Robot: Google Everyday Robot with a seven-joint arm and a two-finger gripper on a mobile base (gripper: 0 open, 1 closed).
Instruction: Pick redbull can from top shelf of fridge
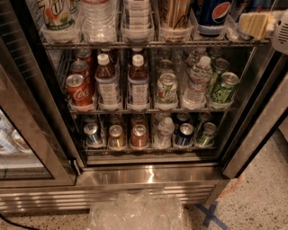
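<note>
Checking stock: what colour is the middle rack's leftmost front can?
Red Coke can, camera view; gripper at top right.
</note>
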